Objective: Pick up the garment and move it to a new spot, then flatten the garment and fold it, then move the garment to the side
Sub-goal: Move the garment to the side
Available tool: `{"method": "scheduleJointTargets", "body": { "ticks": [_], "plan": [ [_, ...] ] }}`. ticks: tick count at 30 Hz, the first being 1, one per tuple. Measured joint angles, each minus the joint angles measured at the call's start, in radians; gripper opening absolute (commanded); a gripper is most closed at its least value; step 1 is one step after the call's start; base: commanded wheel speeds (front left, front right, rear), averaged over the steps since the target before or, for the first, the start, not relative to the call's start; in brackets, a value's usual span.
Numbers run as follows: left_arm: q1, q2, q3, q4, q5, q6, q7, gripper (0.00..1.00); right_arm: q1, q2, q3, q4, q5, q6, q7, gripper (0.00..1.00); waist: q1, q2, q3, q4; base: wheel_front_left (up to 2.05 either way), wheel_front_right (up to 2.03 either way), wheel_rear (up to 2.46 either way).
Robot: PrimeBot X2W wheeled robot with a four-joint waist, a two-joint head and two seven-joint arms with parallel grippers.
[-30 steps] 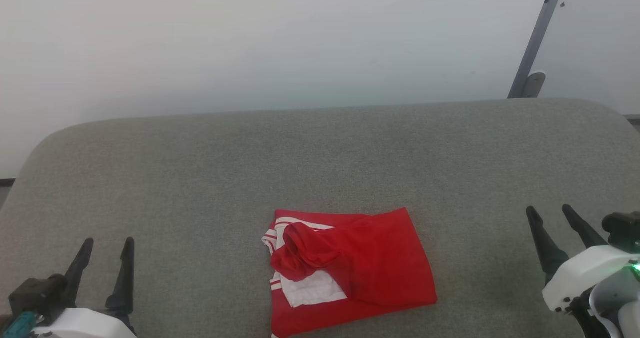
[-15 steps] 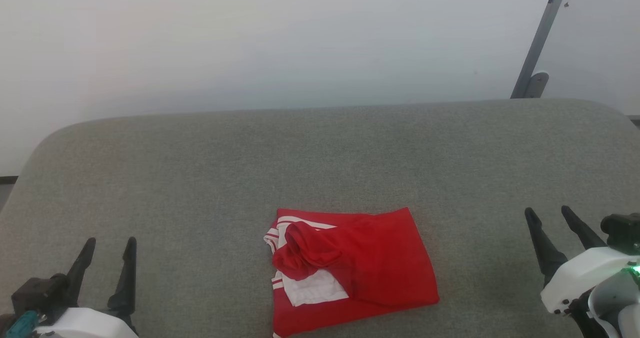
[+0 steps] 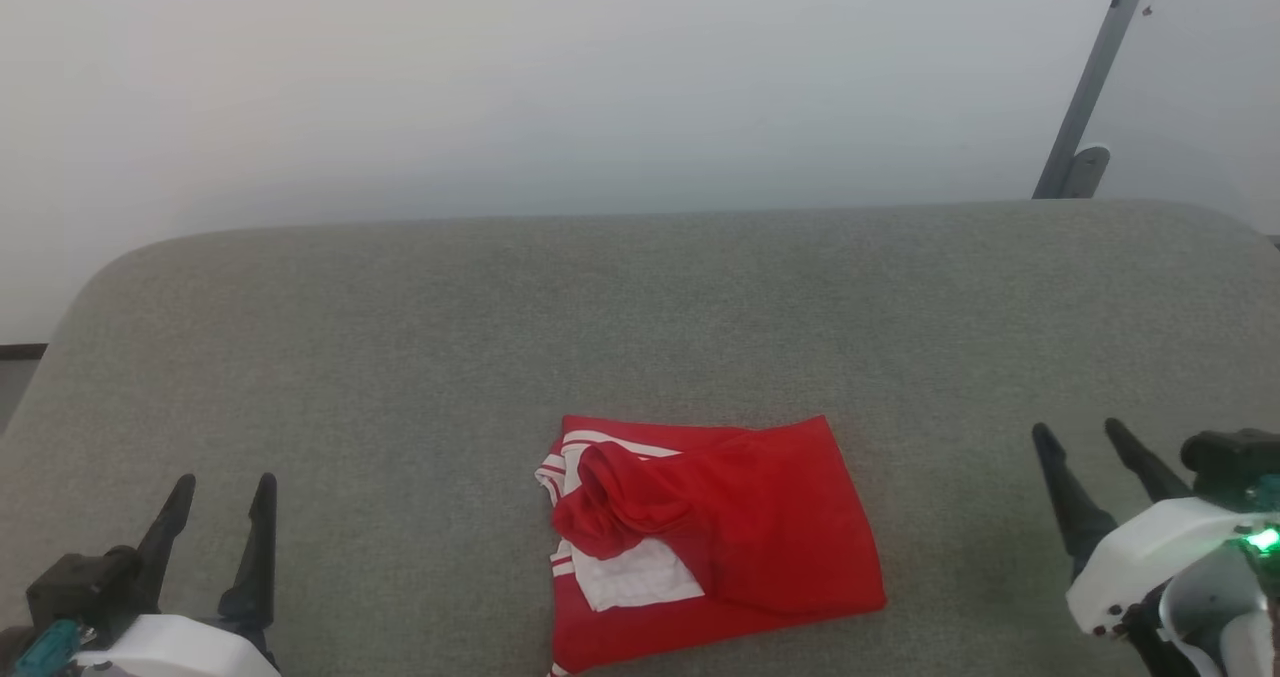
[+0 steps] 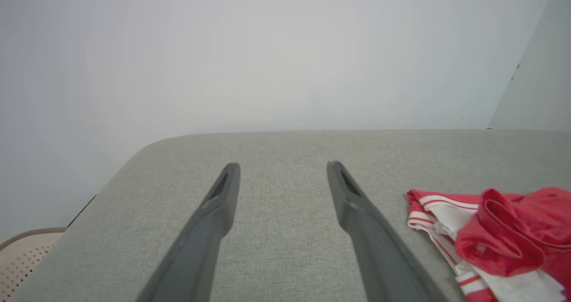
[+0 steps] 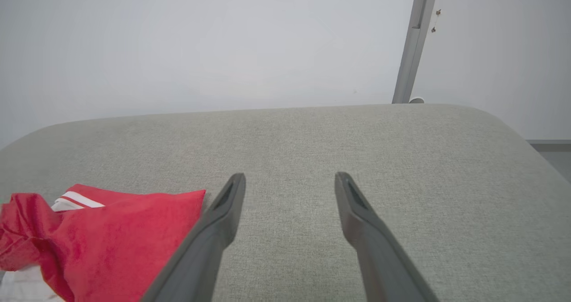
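The garment (image 3: pixel 740 537), red with white panels and striped trim, lies crumpled and partly folded on the grey padded table (image 3: pixel 600 317), near its front middle. It also shows at the right of the left wrist view (image 4: pixel 495 235) and at the lower left of the right wrist view (image 5: pixel 102 244). My left gripper (image 3: pixel 225 487) hovers at the lower left, open and empty, well left of the garment. My right gripper (image 3: pixel 1080 435) hovers at the lower right, open and empty, to the garment's right. Both grippers' fingers point toward the far edge (image 4: pixel 281 168) (image 5: pixel 290 177).
A pale wall rises behind the table. A grey metal post (image 3: pixel 1095 87) leans at the back right. A beige perforated basket (image 4: pixel 22 253) sits below the table's left edge. The table's corners are rounded.
The head camera has shifted slightly, so the whole picture drifted right. My right gripper sits a little lower and further left in the view. The garment lies as before.
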Motion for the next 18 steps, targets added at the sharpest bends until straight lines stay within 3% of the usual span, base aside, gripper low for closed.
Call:
{"method": "scheduleJointTargets", "body": {
  "ticks": [18],
  "plan": [
    [-0.023,-0.015,-0.036,-0.01,-0.007,0.001,0.006,1.0,-0.06,-0.03,0.19,0.054,0.071,0.0,0.208,1.0,-0.0001,0.0,0.049,0.12,0.0,0.0,0.0]
  ]
}}
